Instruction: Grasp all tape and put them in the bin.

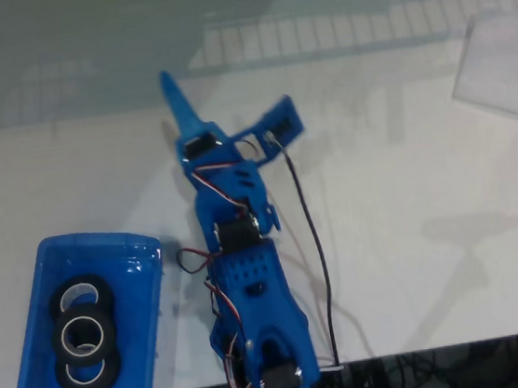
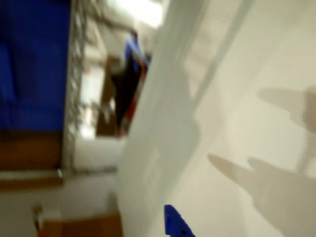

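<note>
Nearest the front edge of the table [image 1: 413,233], at its front-left corner in the fixed view, the blue bin [image 1: 36,369] was found. Three black rolls of tape were seen lying inside it, overlapped in a row: the nearest roll [image 1: 88,372], the middle roll [image 1: 84,332], and the far roll [image 1: 82,297]. No other roll was seen on the tabletop, so the task was judged complete, or nearly so, as far as could be shown; only a retreat of the arm appeared to be left.

Just beside the bin, the arm [image 1: 251,288] was seen stretched from the front edge toward the middle of the table. Farther on, the gripper [image 1: 226,113] was noted with its fingers spread wide apart and nothing between them, one pointed finger [image 1: 177,98] directed toward the far edge. In the wrist view a blue fingertip [image 2: 175,223] was seen above bare tabletop.

At the far right edge, a pale sheet [image 1: 505,68] was noted.

No brand, label or legible writing could be made out on anything.
</note>
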